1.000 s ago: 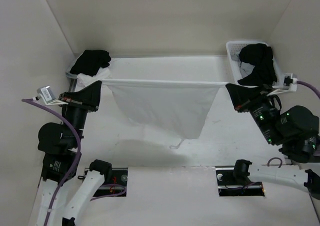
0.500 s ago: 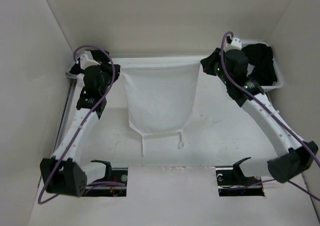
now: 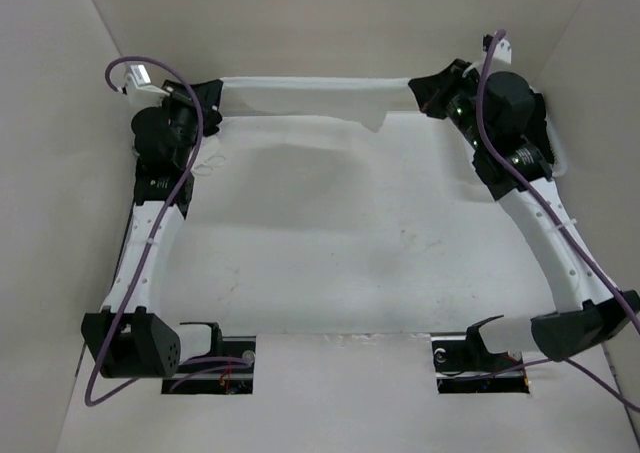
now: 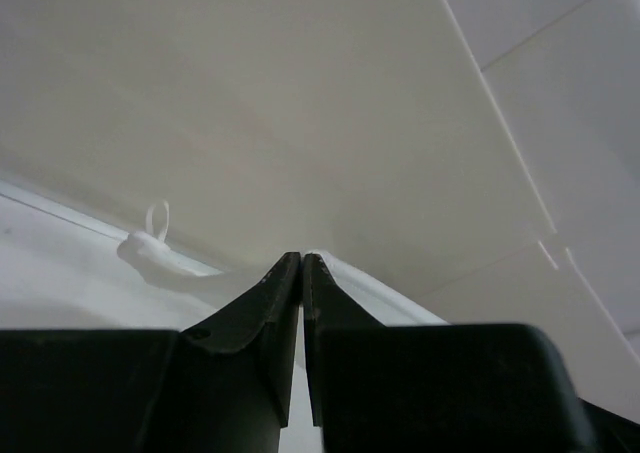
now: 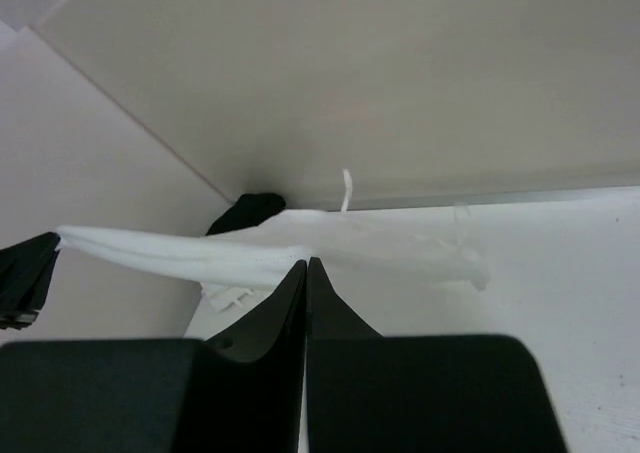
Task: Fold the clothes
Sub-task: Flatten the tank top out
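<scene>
I see the white camisole (image 3: 310, 95) stretched btwn both arms as a thin, soft, bunched band across the upper frame, at the far edge of the matte white worktop (image 3: 330, 243). The left end effector (image 3: 217, 97) is clenched on its left end, and the right end effector (image 3: 414, 89) on its right end.

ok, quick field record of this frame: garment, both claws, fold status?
garment: thin white sleeveless camisole, pulled out in a long band between the two claws, near the back wall
left claw: shut on the camisole's left end
right claw: shut on the camisole's right end
fold: not yet made
</scene>
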`<state>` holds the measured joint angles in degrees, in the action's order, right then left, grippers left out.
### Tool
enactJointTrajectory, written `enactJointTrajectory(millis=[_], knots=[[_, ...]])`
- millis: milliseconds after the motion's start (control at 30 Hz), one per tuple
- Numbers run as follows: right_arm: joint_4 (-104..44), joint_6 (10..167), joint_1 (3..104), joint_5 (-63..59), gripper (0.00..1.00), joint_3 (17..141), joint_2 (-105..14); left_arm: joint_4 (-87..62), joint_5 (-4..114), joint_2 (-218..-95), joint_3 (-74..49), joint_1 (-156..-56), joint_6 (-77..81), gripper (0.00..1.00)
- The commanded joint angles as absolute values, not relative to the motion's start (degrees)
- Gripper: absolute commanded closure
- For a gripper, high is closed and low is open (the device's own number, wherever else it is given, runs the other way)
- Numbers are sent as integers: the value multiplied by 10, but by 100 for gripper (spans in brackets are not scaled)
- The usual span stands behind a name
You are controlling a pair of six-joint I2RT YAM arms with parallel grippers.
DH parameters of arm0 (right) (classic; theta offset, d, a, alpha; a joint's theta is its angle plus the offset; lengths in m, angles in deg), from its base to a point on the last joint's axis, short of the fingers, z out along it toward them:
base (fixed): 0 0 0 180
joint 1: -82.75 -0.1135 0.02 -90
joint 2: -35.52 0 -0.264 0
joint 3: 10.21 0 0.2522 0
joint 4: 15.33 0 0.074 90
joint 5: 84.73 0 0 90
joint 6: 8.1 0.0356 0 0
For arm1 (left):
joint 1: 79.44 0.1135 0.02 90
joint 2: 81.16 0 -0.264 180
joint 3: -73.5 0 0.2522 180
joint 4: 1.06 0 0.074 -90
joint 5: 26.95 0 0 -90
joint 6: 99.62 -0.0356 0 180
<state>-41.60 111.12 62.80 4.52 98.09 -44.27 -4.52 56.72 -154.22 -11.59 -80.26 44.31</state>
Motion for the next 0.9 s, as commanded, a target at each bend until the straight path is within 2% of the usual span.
enactJointTrajectory(millis=[0, 133, 300, 500, 700, 800, 867], knots=[[-372, 1111, 632, 37, 98, 882, -396, 21, 566, -1497, -38, -817, 436, 95], [-303, 1134, 614, 35, 98, 707, -354, 72, 597, -1447, 135, -841, 437, 95], [-215, 1188, 605, 25, 98, 511, -341, 91, 602, -1377, 330, -825, 440, 94], [-159, 1246, 563, 35, 99, 327, -306, 12, 560, -1234, 494, -793, 454, 92], [-221, 1311, 488, 57, 98, 201, -193, -184, 541, -1072, 548, -779, 469, 92], [-254, 1340, 437, 68, 97, 196, -161, -250, 530, -1028, 554, -804, 478, 92], [-284, 1341, 416, 94, 97, 202, -152, -245, 529, -1026, 556, -847, 479, 88]])
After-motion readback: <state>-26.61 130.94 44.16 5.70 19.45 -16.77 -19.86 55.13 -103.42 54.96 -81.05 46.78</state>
